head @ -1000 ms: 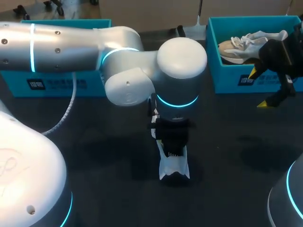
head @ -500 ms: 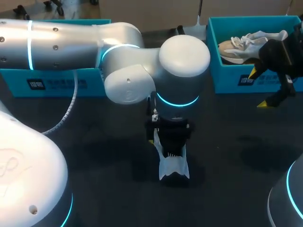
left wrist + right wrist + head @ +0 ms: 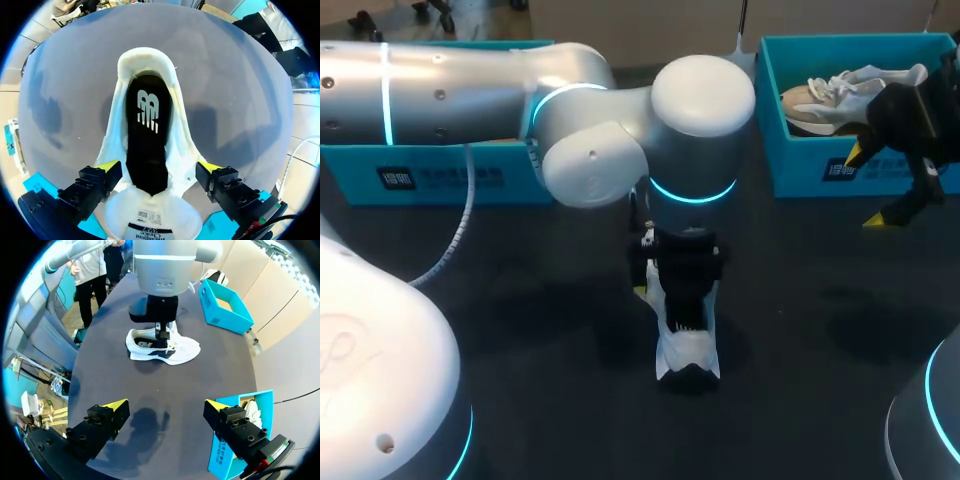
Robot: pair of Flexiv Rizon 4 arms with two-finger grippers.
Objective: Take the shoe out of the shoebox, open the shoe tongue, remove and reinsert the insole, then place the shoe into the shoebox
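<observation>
CHANGE: left gripper (image 3: 159, 167) has opened over the white lace-up sneaker (image 3: 688, 352) mid-table, fingers spread wide astride its opening | sneaker is not shifting | black flat insole (image 3: 147, 135) is lying inside (insole pull probably starting) | right gripper (image 3: 166, 405) is hanging wide apart by the teal cardboard shoebox (image 3: 798, 165), far right

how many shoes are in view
2. One white shoe lies on the table under the left hand; the other shoe sits in the right shoebox. The left shoebox is partly hidden by the arm, so maybe more.
</observation>
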